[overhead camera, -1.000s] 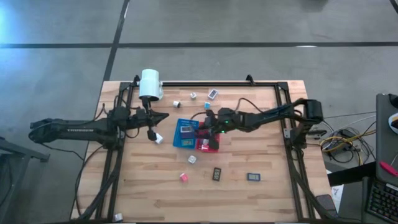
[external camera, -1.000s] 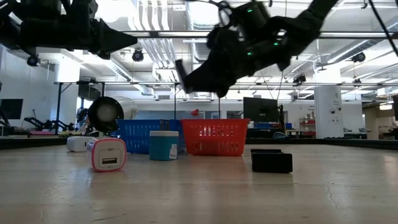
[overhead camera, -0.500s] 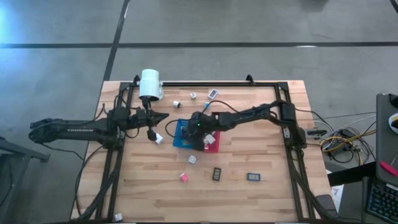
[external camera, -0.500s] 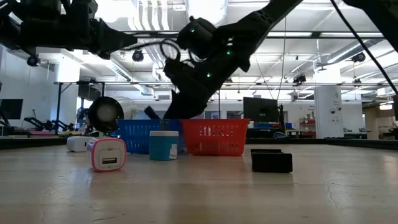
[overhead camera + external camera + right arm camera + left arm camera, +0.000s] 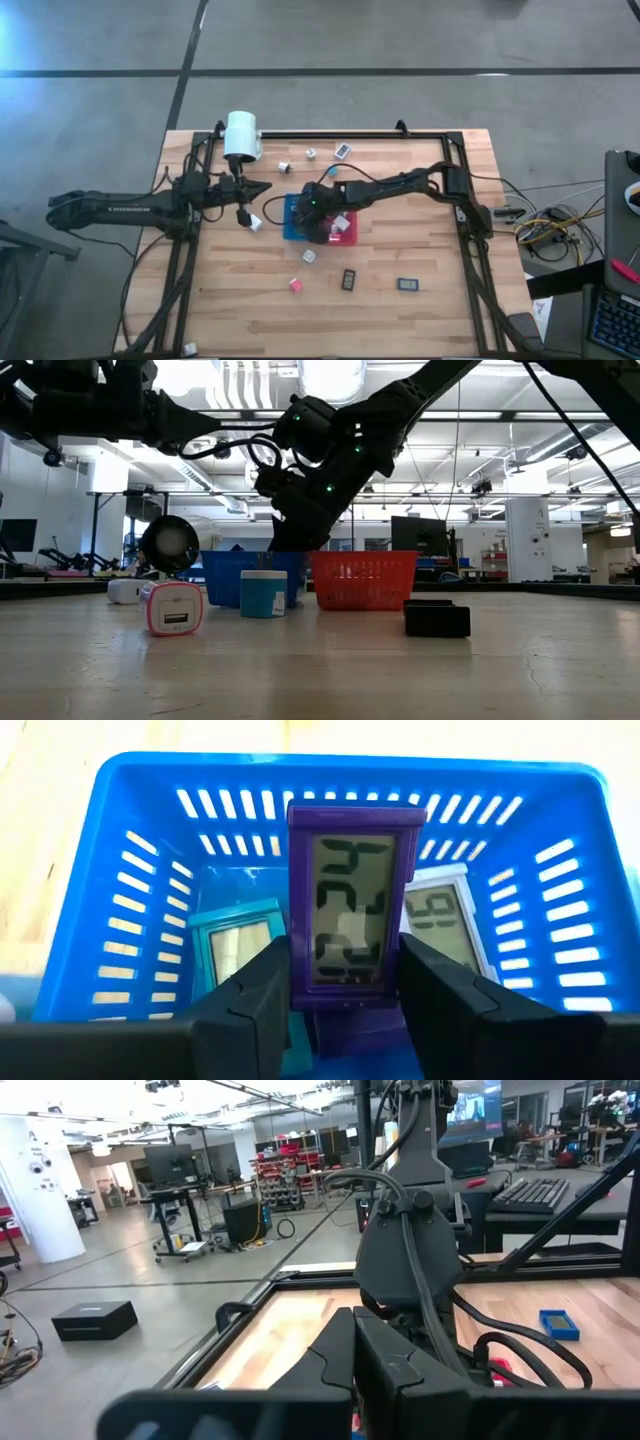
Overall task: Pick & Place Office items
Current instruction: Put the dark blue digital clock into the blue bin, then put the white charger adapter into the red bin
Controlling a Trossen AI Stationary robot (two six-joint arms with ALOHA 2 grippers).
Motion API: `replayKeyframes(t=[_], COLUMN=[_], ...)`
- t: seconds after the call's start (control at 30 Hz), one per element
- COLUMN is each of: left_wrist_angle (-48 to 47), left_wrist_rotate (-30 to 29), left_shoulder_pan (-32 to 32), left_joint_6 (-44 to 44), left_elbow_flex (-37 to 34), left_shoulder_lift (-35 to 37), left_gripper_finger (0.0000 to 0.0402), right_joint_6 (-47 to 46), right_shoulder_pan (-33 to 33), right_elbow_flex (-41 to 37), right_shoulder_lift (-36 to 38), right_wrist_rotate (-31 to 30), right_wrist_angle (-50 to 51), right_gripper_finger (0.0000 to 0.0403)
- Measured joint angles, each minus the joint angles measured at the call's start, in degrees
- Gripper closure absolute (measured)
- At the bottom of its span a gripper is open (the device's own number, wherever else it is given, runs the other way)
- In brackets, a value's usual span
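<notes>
My right gripper (image 5: 306,214) (image 5: 345,1005) reaches down into the blue perforated tray (image 5: 290,216) (image 5: 120,910), shut on a purple flat clock (image 5: 355,920). A teal clock (image 5: 235,945) and a white one (image 5: 445,915) lie on the tray's floor. The red tray (image 5: 343,229) stands against the blue one on its right. Loose on the wood are a white cube (image 5: 309,256), a pink cube (image 5: 296,285) and two dark rectangles (image 5: 349,279) (image 5: 407,284). My left gripper (image 5: 266,188) hovers shut to the left of the blue tray. My right gripper pinches the purple clock by its two long edges (image 5: 297,990) near its nearer end, between the two fingers (image 5: 250,1005). The fingers slant down from the table's right and lie along the clock. The clock sticks out ahead, display up, inside the blue tray; whether its far end touches the floor I cannot tell.
A big white cylinder (image 5: 241,135) lies on its side at the far left. Several small items (image 5: 311,153) (image 5: 343,150) (image 5: 285,166) lie near the far edge, and a white one (image 5: 256,223) lies left of the blue tray. A black frame (image 5: 460,200) borders the table.
My right gripper has stretched from above the red tray toward the table's left, sunk and tipped nose-down, and now dips into the blue tray.
</notes>
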State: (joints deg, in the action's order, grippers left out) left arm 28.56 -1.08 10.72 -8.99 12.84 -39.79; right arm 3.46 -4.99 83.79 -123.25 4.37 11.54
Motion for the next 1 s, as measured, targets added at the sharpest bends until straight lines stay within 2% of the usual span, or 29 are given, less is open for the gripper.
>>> replayKeyframes(t=[0.3, 0.5, 0.67, 0.77, 1.0], left_wrist_angle=[0.0, -0.1, -0.4, -1.2, -1.8], left_wrist_rotate=[0.0, 0.0, 0.0, 0.0, 0.0], left_shoulder_pan=[0.0, 0.0, 0.0, 0.0, 0.0], left_joint_6=[0.0, 0.4, 0.4, 0.2, -0.3], left_elbow_flex=[0.0, 0.0, 0.0, 0.0, 0.0], left_shoulder_lift=[0.0, 0.0, 0.0, 0.0, 0.1], left_gripper_finger=[0.0399, 0.0399, 0.0399, 0.0399, 0.0399], right_joint_6=[0.6, 0.7, 6.1, 8.5, 9.4], right_shoulder_pan=[0.0, 0.0, 1.0, 1.5, 1.6], right_elbow_flex=[-0.2, -0.3, -1.6, -5.0, -23.4], right_shoulder_lift=[1.5, 6.8, 16.0, 23.2, 44.9], right_wrist_rotate=[0.0, 0.0, 0.1, 0.4, 1.0], right_wrist_angle=[1.0, 3.4, 3.0, 0.1, -13.2], right_gripper_finger=[0.0186, 0.0174, 0.0192, 0.0211, 0.0273])
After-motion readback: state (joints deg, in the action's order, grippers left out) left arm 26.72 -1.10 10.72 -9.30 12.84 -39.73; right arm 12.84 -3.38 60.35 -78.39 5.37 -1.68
